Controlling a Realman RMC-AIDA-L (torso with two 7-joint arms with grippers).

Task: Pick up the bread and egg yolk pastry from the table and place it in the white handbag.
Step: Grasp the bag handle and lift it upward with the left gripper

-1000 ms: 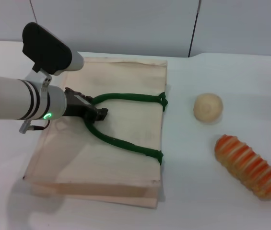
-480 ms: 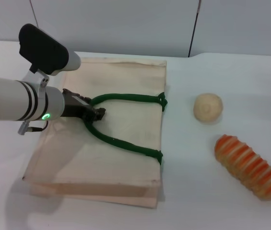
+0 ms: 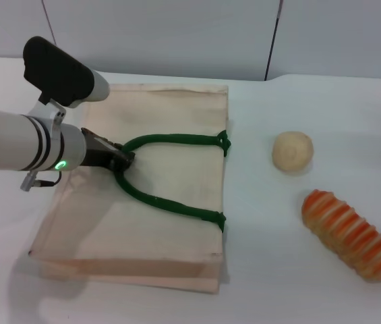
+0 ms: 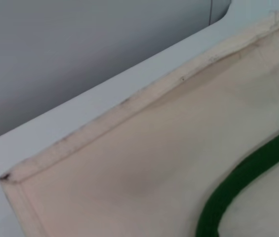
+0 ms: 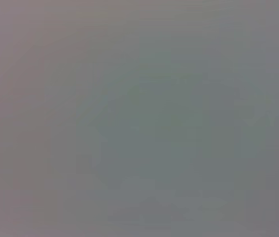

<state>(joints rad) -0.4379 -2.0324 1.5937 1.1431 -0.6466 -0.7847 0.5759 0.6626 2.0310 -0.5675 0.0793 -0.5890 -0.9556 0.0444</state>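
Note:
The white handbag (image 3: 170,115) lies flat on the table at centre left, its green handles (image 3: 170,202) spread in a V on top. My left gripper (image 3: 124,160) is over the bag at the bend of the handles and is closing on the handle loop. The left wrist view shows the bag's fabric (image 4: 129,163) and a stretch of green handle (image 4: 238,182). The egg yolk pastry (image 3: 292,150), a small round beige ball, sits on the table right of the bag. The bread (image 3: 350,233), orange and tan striped, lies at the front right. My right gripper is out of view.
The white table (image 3: 264,283) meets a grey wall (image 3: 177,34) along its back edge. The right wrist view shows only a plain grey surface.
My left gripper has drawn back to the left with the handle loop, and the bag has slid a little to the left with it. The bread and pastry have not moved.

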